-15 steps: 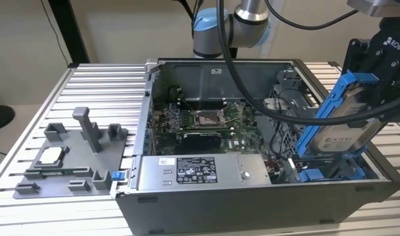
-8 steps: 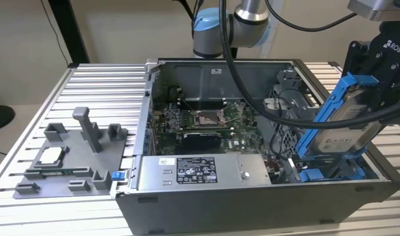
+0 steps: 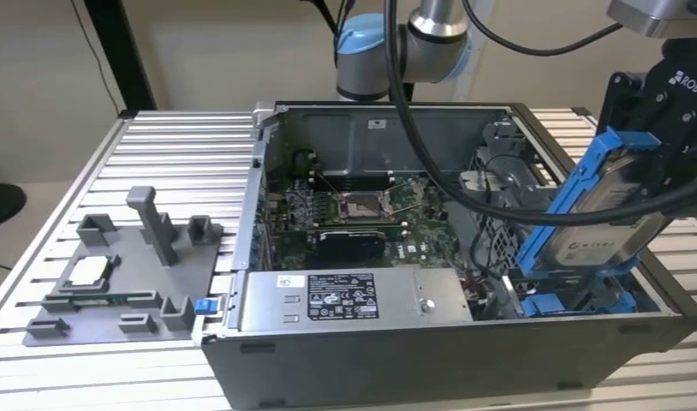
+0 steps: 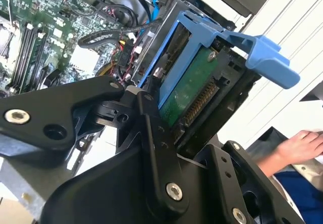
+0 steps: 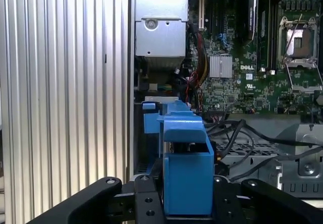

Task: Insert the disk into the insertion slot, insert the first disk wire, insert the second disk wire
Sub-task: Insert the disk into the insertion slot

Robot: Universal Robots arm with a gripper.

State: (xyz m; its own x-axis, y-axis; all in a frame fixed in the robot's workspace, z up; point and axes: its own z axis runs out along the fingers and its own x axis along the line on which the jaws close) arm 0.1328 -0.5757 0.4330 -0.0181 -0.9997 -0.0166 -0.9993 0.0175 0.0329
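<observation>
The disk, silver with a white label in a bright blue frame, hangs steeply tilted over the open computer case at the exterior view's right. My gripper is shut on its upper end. Its lower end reaches down to the blue insertion slot at the case's near right corner. In the second wrist view the disk's green circuit board and blue frame sit between my black fingers. In the first wrist view the blue frame stands edge-on in my gripper. Dark cables lie beside the bay; which are the disk wires I cannot tell.
A silver labelled power-supply box lies along the case's near side, with the green motherboard behind it. A grey fixture plate sits on the ribbed aluminium table at the exterior view's left. A person's hand rests beyond the case.
</observation>
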